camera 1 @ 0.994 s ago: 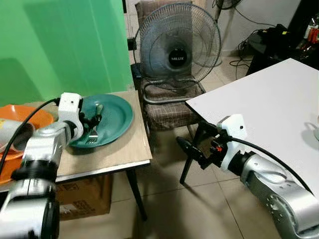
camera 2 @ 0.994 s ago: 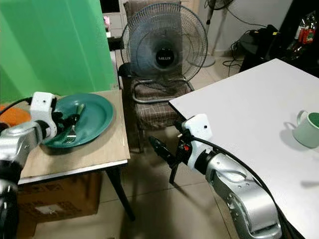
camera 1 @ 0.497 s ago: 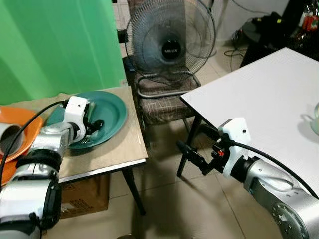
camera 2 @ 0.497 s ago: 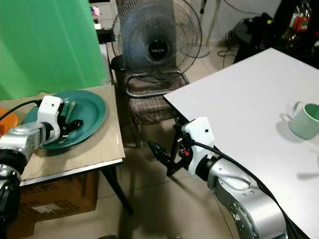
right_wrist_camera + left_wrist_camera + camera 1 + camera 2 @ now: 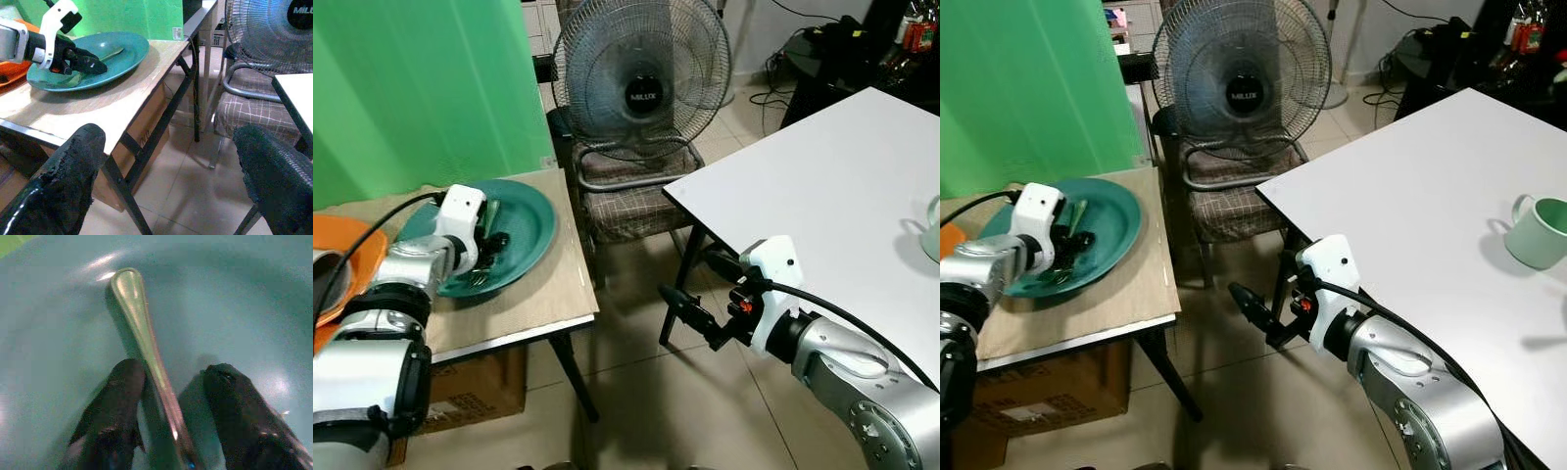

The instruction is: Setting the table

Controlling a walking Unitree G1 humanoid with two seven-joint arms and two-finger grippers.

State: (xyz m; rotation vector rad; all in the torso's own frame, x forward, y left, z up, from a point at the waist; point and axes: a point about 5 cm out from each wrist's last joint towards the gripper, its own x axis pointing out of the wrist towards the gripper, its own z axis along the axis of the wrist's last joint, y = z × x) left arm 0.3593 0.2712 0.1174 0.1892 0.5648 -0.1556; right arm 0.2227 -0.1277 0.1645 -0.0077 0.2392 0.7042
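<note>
So the left gripper (image 5: 492, 247) is down inside the teal plate (image 5: 530, 221) at the left of the frame, on the small wooden tabletop (image 5: 533, 299). In the left wrist view its jaws are apart with the metal utensil handle (image 5: 145, 347) lying on the plate right between the two black fingers (image 5: 115, 406). One finger looks like it's touching the handle and the other sits a little off it, so not clamped on it as far as I can see. I can't tell if it's a fork or a spoon from here, the business end is hidden.

An orange plate (image 5: 352, 245) sits at the far left edge, just beside the teal one.

The right gripper (image 5: 690, 313) hangs in the lower middle of the frame, over the tiled floor (image 5: 656, 411) in the gap between the two tables. Its jaws are wide apart and holding nothing.

The white tabletop (image 5: 1430, 186) takes up the right side, with a pale green mug (image 5: 1540, 231) near the right edge. At top centre there's a standing fan (image 5: 641, 78) with a checked chair (image 5: 631, 201) under and behind it, and a green backdrop (image 5: 421, 88) fills the upper left.
</note>
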